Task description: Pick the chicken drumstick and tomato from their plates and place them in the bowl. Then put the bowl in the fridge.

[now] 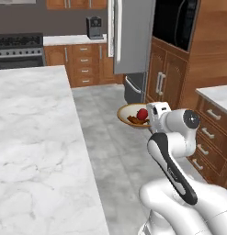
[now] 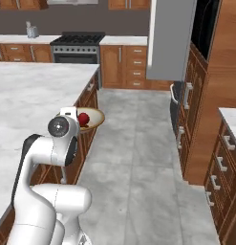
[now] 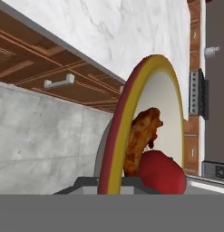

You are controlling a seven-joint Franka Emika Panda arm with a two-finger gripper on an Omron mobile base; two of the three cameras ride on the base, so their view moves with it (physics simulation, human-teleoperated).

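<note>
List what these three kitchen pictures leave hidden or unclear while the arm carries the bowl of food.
- Tool tips: hand view, hidden behind the bowl rim and the bottom edge.
- Chicken drumstick: lower end hidden by the tomato, hand view; too small to make out from the base.
- Fridge interior: left base view, its door faces the camera and the top is cut off.

Bowl [image 2: 94,118] held out past the arm's wrist, above the floor [image 2: 138,158] beside the island counter [image 2: 28,100], tomato [image 2: 83,118] inside; grip on rim hidden, probably clamped.
</note>
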